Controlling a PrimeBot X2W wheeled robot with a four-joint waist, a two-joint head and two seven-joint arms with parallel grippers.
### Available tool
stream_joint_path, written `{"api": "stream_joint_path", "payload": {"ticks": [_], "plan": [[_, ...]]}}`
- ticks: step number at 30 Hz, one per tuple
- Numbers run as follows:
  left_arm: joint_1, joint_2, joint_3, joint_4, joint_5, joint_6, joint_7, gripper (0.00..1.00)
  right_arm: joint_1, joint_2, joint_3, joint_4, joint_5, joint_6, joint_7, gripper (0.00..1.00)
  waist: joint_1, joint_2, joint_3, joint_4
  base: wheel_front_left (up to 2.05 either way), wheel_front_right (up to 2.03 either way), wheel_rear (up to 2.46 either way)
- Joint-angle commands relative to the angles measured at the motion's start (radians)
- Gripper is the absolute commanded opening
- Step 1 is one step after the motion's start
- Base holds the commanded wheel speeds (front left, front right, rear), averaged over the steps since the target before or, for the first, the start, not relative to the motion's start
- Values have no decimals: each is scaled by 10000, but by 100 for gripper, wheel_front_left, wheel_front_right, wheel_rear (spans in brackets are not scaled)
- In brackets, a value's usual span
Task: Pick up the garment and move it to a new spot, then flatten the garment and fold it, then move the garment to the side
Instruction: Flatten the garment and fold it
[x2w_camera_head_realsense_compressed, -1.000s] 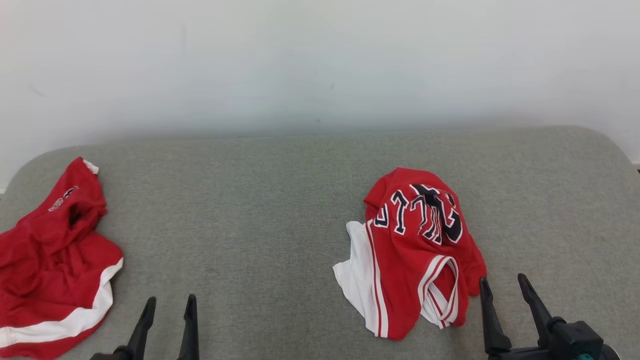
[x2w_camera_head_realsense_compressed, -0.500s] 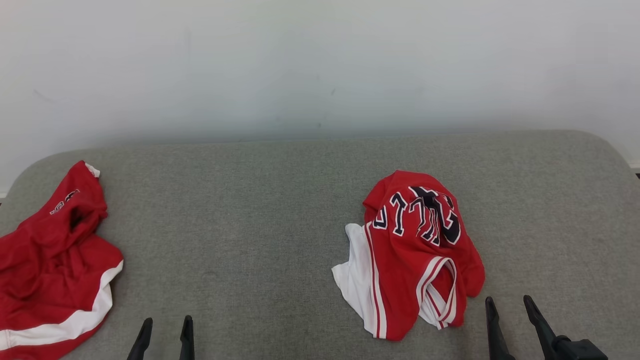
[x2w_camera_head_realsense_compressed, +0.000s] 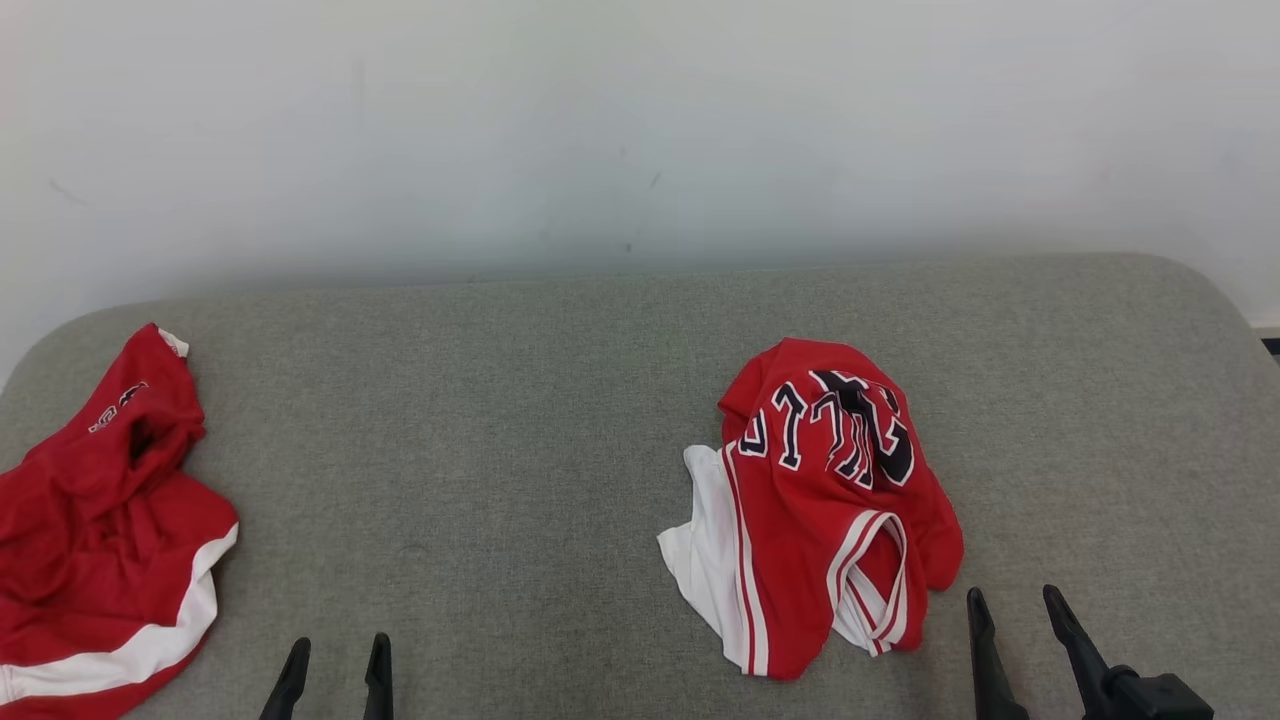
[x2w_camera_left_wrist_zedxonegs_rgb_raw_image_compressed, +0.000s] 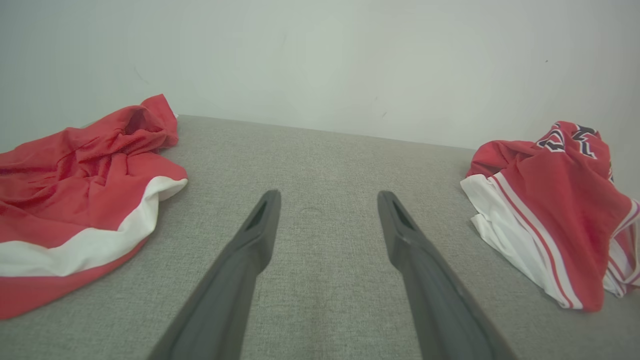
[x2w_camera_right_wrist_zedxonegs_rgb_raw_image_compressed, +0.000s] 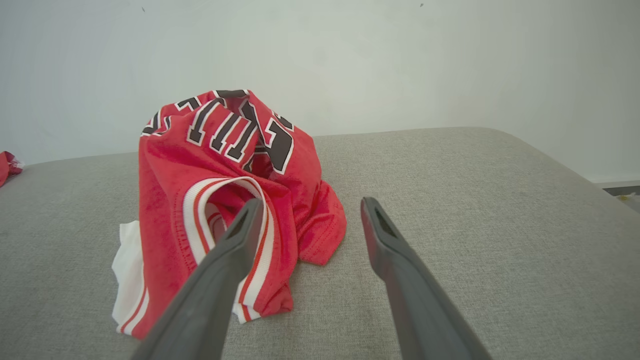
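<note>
A crumpled red jersey (x2w_camera_head_realsense_compressed: 820, 500) with black-and-white lettering and white trim lies right of centre on the grey cushion (x2w_camera_head_realsense_compressed: 500, 420). It also appears in the right wrist view (x2w_camera_right_wrist_zedxonegs_rgb_raw_image_compressed: 220, 200) and at the right of the left wrist view (x2w_camera_left_wrist_zedxonegs_rgb_raw_image_compressed: 550, 200). My right gripper (x2w_camera_head_realsense_compressed: 1010, 605) stands open just right of and nearer than the jersey, holding nothing; in its own view (x2w_camera_right_wrist_zedxonegs_rgb_raw_image_compressed: 310, 207) the left finger overlaps the striped armhole. My left gripper (x2w_camera_head_realsense_compressed: 338, 650) is open and empty at the lower left, over bare cushion (x2w_camera_left_wrist_zedxonegs_rgb_raw_image_compressed: 327, 200).
A second crumpled red garment with a white band (x2w_camera_head_realsense_compressed: 100, 530) lies at the cushion's left edge, likewise visible in the left wrist view (x2w_camera_left_wrist_zedxonegs_rgb_raw_image_compressed: 80, 200). A pale wall (x2w_camera_head_realsense_compressed: 640, 130) rises directly behind the cushion. The cushion's rounded right corner (x2w_camera_head_realsense_compressed: 1200, 290) drops off.
Both grippers have drawn back toward the bottom edge of the head view since a second ago. The picture has shifted slightly; the garments lie as before.
</note>
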Motion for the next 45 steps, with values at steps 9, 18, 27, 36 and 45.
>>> {"api": "stream_joint_path", "payload": {"ticks": [9,18,27,36,45], "plan": [[-202,-16,-111,51,-275,-22,-11,100,-932,-14,415,773,227,8,1469,100,1,0,221,223,0,0,0],[-429,-12,-332,119,-423,81,-11,100,-1808,-5,184,2205,71,8,2546,100,1,0,551,685,0,0,0],[-449,-13,-395,120,-425,68,-11,100,-1973,-8,14,3264,183,8,2685,0,1,0,633,1084,0,0,0],[-151,-15,-345,117,-412,98,-11,100,-2202,-8,443,2257,256,8,2005,0,1,0,335,1068,0,0,0],[-53,-14,-265,48,-468,92,-11,100,-3598,-12,2327,-411,595,8,2379,0,1,0,160,716,0,0,0]]}}
